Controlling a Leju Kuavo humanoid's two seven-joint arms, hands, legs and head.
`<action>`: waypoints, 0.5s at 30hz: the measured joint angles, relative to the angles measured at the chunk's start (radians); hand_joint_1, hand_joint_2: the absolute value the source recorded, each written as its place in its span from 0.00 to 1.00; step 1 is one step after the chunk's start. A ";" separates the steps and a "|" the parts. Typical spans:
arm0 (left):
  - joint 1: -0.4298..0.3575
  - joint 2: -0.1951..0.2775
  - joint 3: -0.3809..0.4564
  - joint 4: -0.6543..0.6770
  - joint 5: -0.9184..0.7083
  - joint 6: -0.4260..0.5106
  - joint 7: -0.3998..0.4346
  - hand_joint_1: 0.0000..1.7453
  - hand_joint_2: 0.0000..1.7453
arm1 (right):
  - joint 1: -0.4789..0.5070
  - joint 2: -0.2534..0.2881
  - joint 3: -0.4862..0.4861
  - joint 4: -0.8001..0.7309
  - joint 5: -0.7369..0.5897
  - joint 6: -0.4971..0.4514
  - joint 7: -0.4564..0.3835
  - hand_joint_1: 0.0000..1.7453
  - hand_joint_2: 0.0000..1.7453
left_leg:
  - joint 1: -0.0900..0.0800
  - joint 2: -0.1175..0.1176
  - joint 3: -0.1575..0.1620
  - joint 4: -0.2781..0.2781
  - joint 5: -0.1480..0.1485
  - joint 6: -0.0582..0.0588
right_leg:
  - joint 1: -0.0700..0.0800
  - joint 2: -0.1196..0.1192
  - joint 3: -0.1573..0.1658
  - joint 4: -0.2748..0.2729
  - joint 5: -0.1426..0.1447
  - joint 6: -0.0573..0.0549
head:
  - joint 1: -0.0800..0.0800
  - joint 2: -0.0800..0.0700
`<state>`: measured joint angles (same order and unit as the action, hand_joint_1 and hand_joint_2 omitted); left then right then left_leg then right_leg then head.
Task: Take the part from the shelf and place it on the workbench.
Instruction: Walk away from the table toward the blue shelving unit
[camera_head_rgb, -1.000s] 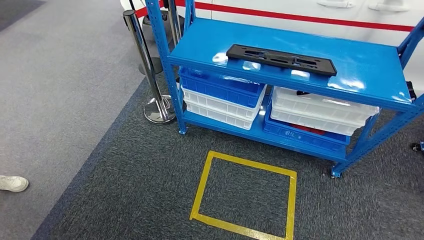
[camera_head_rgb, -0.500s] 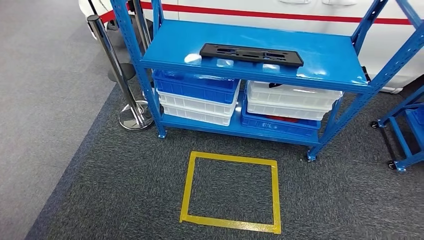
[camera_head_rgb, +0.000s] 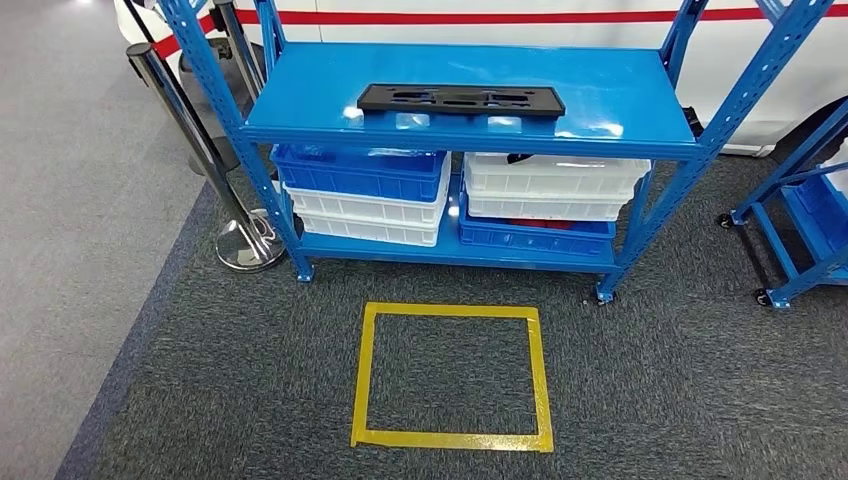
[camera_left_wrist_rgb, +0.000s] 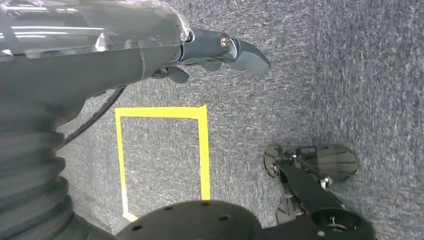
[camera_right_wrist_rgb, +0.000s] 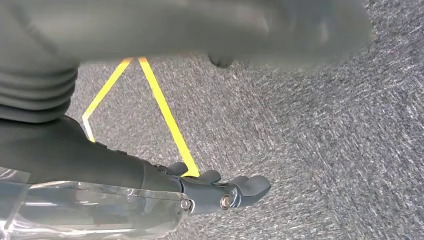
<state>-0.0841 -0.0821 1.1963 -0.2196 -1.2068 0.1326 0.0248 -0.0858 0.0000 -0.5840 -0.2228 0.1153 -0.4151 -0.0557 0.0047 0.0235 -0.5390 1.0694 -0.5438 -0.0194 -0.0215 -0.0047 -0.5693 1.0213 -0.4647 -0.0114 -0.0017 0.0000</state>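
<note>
The part (camera_head_rgb: 461, 99) is a long flat black plate with cut-outs, lying on the top board of the blue shelf (camera_head_rgb: 300, 105) near its front edge. My left hand (camera_left_wrist_rgb: 210, 50) hangs over the grey carpet with its fingers loosely stretched out and nothing in them. My right hand (camera_right_wrist_rgb: 220, 192) hangs the same way above the carpet, holding nothing. Both hands are far from the part.
A yellow tape square (camera_head_rgb: 365, 375) marks the carpet in front of the shelf. Blue and white bins (camera_head_rgb: 365, 190) fill the lower shelf. A chrome stanchion (camera_head_rgb: 245, 245) stands at the shelf's left, a blue cart (camera_head_rgb: 800, 230) at its right, and a white vehicle (camera_head_rgb: 500, 30) behind.
The whole picture has shifted: the camera has turned, so the shelf and the tape square now sit square-on and centred. The part lies where it was.
</note>
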 joint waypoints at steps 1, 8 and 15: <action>0.000 0.000 0.002 0.000 0.019 -0.005 0.001 0.00 1.00 | 0.000 0.000 0.000 0.000 -0.003 0.014 0.006 0.00 1.00 | 0.002 -0.008 -0.028 0.063 -0.035 -0.004 | 0.000 0.000 -0.001 0.000 0.000 -0.003 | -0.001 0.000; 0.004 0.001 0.011 0.000 0.915 -0.085 -0.012 0.00 0.00 | -0.002 0.001 0.000 0.001 -0.075 0.299 0.042 0.00 0.25 | 0.002 -0.019 -0.013 0.017 0.034 0.007 | 0.007 0.019 0.001 0.004 0.000 -0.005 | -0.001 0.000; 0.001 0.004 0.013 0.000 0.708 -0.065 -0.010 0.00 0.00 | 0.000 0.001 -0.001 0.002 -0.063 0.253 0.036 0.00 0.00 | 0.002 -0.018 0.020 -0.082 0.072 0.044 | 0.007 0.017 -0.027 0.054 -0.032 0.032 | 0.002 0.000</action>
<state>-0.0827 -0.0786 1.2089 -0.2197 -0.4985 0.0677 0.0151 -0.0858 0.0010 -0.5853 -0.2213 0.0522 -0.1626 -0.0193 0.0069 0.0059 -0.5195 0.9877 -0.4720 0.0243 -0.0142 0.0119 -0.5965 1.0751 -0.4970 0.0206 0.0000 0.0000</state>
